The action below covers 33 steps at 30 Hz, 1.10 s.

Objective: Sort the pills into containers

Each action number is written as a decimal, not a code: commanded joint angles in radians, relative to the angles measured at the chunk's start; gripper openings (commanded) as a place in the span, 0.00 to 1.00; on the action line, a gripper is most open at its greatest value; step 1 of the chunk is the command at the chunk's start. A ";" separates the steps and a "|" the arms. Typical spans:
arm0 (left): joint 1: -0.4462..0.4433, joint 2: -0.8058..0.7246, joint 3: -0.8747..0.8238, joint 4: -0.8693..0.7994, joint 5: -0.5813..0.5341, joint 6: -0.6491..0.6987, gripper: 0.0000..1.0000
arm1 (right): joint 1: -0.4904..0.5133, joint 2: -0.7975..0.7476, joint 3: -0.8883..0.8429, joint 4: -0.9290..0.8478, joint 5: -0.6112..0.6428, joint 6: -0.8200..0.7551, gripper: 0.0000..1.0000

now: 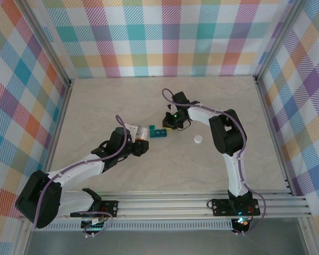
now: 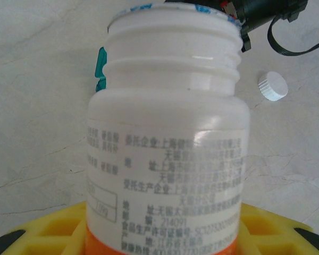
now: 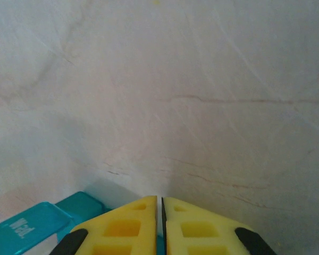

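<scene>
Pouring step, apparently: the left tool (image 1: 140,141) grasps the uncapped white pill bottle (image 2: 167,133), its mouth just beside the teal containers (image 1: 158,132) mid-table (image 1: 149,101); the cap (image 1: 198,139) lies apart. The right tool (image 3: 160,201), clenched and empty, sits beside the strip. Next, the bottle likely needs tipping over one compartment.

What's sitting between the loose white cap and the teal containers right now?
Nothing: in the top view, the table between the white cap and the containers is bare.
</scene>
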 commanded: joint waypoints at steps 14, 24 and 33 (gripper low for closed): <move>0.011 0.015 0.025 0.041 0.034 -0.005 0.00 | 0.019 -0.117 -0.144 0.038 -0.057 -0.011 0.12; 0.011 0.045 0.017 0.041 0.061 -0.004 0.00 | 0.011 -0.195 -0.170 0.029 0.000 -0.024 0.26; 0.011 0.132 0.063 0.008 0.083 0.013 0.00 | 0.006 -0.267 -0.207 0.021 0.038 -0.061 0.61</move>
